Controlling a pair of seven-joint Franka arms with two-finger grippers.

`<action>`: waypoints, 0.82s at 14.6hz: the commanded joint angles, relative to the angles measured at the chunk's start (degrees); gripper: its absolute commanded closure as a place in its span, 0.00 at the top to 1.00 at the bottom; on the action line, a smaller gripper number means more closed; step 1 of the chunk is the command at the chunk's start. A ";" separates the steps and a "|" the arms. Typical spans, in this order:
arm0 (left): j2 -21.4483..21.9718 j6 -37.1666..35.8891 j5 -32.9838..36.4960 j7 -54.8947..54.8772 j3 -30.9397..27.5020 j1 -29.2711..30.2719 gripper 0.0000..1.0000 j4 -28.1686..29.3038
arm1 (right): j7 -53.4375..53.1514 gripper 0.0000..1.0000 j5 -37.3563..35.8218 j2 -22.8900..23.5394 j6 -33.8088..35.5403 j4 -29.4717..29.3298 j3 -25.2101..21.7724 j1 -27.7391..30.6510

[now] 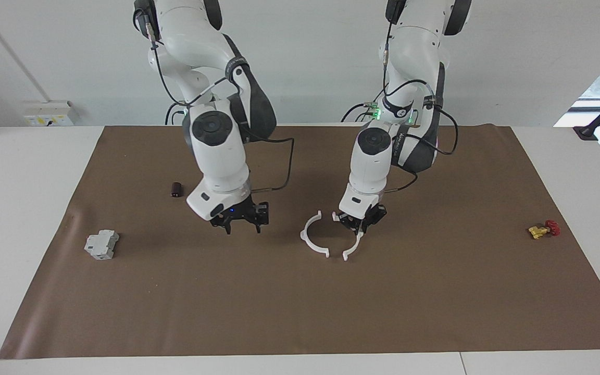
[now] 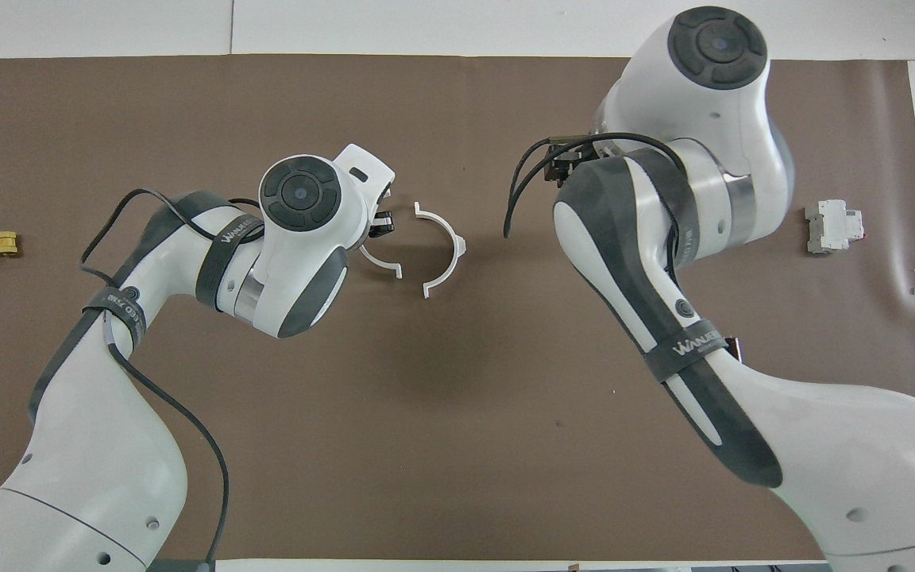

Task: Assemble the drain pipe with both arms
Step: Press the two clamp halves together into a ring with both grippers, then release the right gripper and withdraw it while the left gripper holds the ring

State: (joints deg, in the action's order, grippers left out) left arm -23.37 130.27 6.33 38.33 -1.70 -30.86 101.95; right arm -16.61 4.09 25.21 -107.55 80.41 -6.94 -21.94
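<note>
One white half-ring (image 1: 312, 235) lay on the surface, just beside the other half-ring (image 1: 352, 245), which was pinched in the left hand (image 1: 358, 223). The right hand (image 1: 242, 224) was held spread over bare surface (its fingers hidden from overhead). "WANJEE" was read on the arm bands.

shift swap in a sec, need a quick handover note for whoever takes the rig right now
Left gripper: shut on one half-ring, low over the mat's middle.
Right gripper: open, empty, up over the mat between the dark cylinder and the other half-ring.
That other half-ring lies free on the mat, its open side facing the held one; the ends are close but not joined.
Done: one half laid down.
Left: bring the held half's tabs against the lying half's tabs and close the ring.
</note>
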 commanded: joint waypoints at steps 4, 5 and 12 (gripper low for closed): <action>-1.76 2.19 2.02 1.30 -0.76 -2.80 0.00 0.79 | 6.33 1.00 -0.39 -10.34 14.80 0.80 0.18 8.49; -1.50 2.27 2.72 1.30 -0.76 -3.33 0.00 2.19 | 6.42 1.00 -0.48 -12.44 17.09 0.71 0.17 9.80; -1.24 3.94 2.81 1.30 -0.67 -4.12 0.00 2.99 | 14.94 1.00 -4.00 -23.78 24.85 8.15 0.17 14.91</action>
State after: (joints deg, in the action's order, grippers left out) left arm -24.95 132.17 7.76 38.43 -1.71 -34.18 103.84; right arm -3.31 0.90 5.19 -81.36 82.26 -7.36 -7.73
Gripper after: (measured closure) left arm 0.797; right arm 0.000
